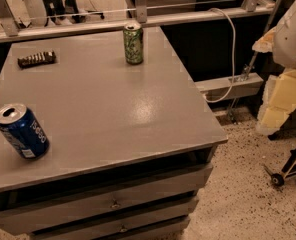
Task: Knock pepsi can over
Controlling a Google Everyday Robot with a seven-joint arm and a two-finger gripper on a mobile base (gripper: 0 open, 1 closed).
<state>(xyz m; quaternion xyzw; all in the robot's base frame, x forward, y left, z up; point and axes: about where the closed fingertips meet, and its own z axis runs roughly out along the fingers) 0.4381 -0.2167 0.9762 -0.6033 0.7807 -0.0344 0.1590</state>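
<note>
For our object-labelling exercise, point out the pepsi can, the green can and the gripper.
pepsi can (24, 134): camera view, blue side wall.
green can (133, 46): camera view, side label.
gripper (282, 175): camera view, upper right edge, its pale end.

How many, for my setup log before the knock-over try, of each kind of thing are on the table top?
Drink cans: 2, the pepsi can and the green can
Dark bar: 1
Total: 3 on the table
The gripper is not counted; it is at the right edge of the view, apart from the table.
</note>
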